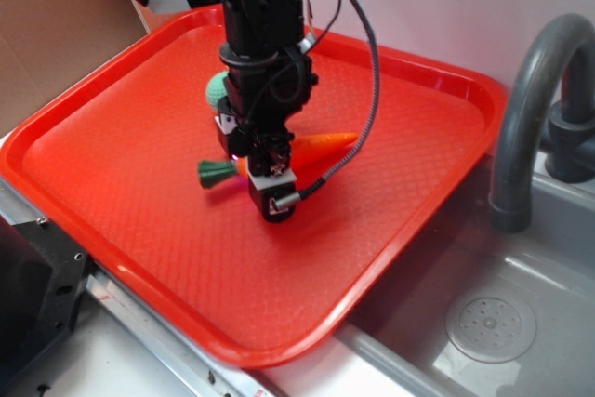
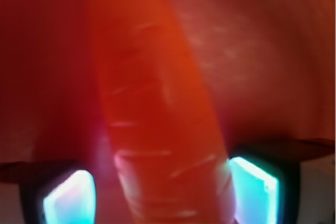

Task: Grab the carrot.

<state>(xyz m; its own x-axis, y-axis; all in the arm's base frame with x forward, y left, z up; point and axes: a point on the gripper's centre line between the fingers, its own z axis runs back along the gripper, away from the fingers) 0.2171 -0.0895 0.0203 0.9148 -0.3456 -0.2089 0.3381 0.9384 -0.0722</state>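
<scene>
The orange ridged carrot (image 1: 325, 144) lies on the red tray (image 1: 139, 183), with its dark green stem (image 1: 216, 174) pointing left and its tip pointing right. My gripper (image 1: 256, 166) is lowered straight over the carrot's thick end, with one finger on each side. In the wrist view the carrot (image 2: 157, 108) fills the space between the two pads of my gripper (image 2: 163, 195). The right pad (image 2: 254, 190) is at the carrot's edge. A narrow gap shows beside the left pad (image 2: 68, 198). The jaws are open around the carrot.
A green dimpled ball (image 1: 216, 88) sits on the tray just behind the arm. A grey faucet (image 1: 530, 109) and a sink with a drain (image 1: 490, 323) are to the right of the tray. The tray's raised rim (image 1: 372, 295) runs along the front right.
</scene>
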